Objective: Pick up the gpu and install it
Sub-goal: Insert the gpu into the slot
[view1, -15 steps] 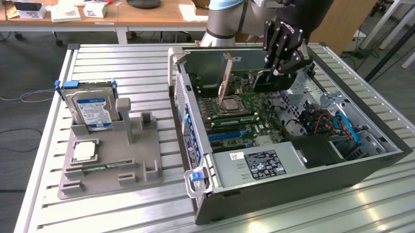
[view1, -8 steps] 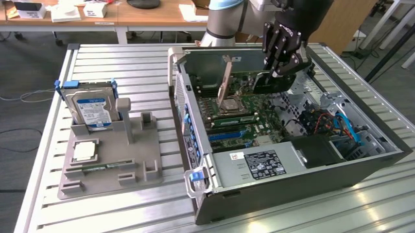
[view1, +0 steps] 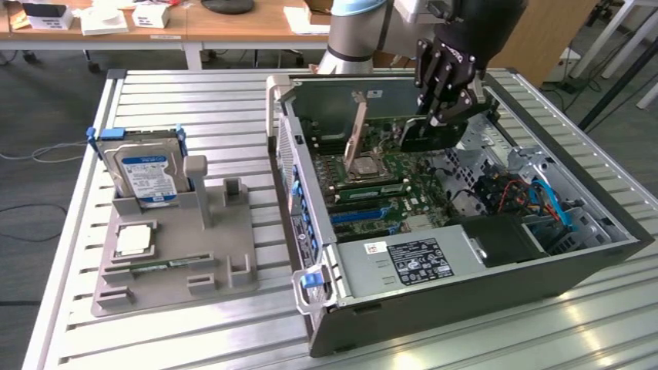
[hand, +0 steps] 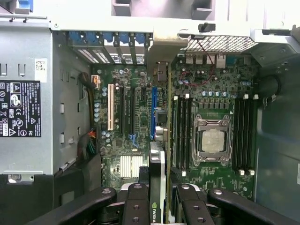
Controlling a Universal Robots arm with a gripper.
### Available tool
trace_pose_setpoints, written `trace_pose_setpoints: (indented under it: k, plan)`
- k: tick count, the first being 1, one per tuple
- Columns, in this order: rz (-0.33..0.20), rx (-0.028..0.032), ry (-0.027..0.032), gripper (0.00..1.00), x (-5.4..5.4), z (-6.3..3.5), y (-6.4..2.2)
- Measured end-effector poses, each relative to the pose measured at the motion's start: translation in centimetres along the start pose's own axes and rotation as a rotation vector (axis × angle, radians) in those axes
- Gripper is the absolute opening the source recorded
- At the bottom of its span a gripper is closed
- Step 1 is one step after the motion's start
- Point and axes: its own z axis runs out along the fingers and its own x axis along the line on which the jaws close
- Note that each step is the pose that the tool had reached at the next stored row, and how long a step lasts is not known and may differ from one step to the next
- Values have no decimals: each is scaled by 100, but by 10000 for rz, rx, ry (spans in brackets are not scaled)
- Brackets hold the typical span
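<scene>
There it was, right over the machine! The black jointed metal fingers (view1: pixel 440 85) were clamped on the gpu (view1: pixel 424 137), a thin flat black expansion card carried on edge. It hung just beneath them, inside the open grey steel computer case (view1: pixel 463 293) lying on its side on the ribbed aluminium counter (view1: pixel 185 324). Below the fingers lay the green motherboard (hand: pixel 211 180). The long blue slot (hand: pixel 153 112) ran just beside the card's lower edge, and by my eye the card was not seated yet.

Here's where I'd have worried. Out beyond the fingertips, the card's silvery-tan metal bracket (hand: pixel 164 51) sat close to the case's rear wall with its blue retaining tabs (hand: pixel 117 37). A slight tilt could have snagged it there. If the edge had gone down beside the slot and not into it, the push would have landed on the board's parts. And a narrow pinch on a tall card could have let it twist.
</scene>
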Motion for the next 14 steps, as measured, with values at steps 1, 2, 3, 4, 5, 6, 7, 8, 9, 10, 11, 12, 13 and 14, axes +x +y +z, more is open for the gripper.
trace_pose_setpoints:
  k: [1, 2, 3, 4, 5, 6, 7, 8, 9, 10, 11, 12, 13, 14]
  plan:
    - [0, -1, 0, 27, 0, 7, 0]
    - [0, 0, 1, 27, 1, 14, 0]
    - [0, -1, 0, 27, 1, 21, 0]
    - [1, 0, 0, 27, 1, 29, 0]
    - [0, 0, 0, 27, 1, 37, 0]
    - [0, -1, 0, 27, 2, 47, -1]
    - [1, -1, 0, 27, 2, 56, -1]
    - [1, -1, 0, 27, 2, 65, -1]
    - [0, -1, 1, 27, 2, 72, -1]
    - [1, 0, 0, 27, 2, 82, -1]
    - [0, -1, -1, 27, 3, 93, -1]
    - [1, 0, -1, 27, 3, 105, -2]
    - [1, -1, 0, 27, 4, 117, -2]
    - [2, -1, 0, 27, 4, 130, -2]
